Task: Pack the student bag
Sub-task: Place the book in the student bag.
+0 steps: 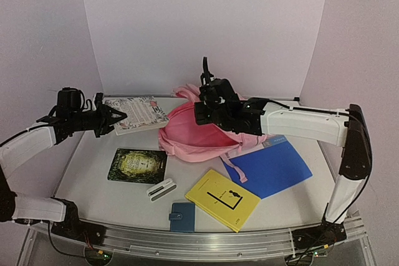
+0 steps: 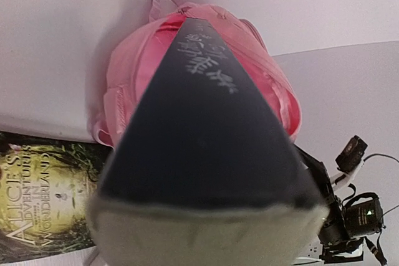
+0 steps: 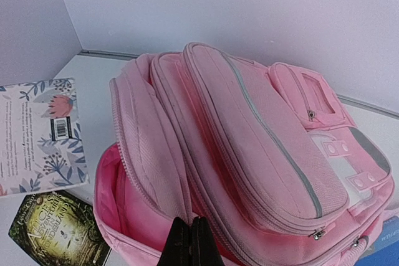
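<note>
Pink student bag point(image 1: 193, 134) sits back-centre on the table point(image 1: 93, 182), right gripper point(image 3: 189, 223) pinched shut on its rim so, we reckon, the mouth gapes for the floral book point(image 1: 143, 113) our left gripper point(image 1: 120, 116) clamps.

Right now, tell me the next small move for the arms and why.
Probably lift the right gripper a little to widen the mouth of the student bag. Its jaws are shut at the rim of the open main compartment, apparently pinching fabric, and the left gripper holds the floral book beside that opening, which looks slack.
</note>
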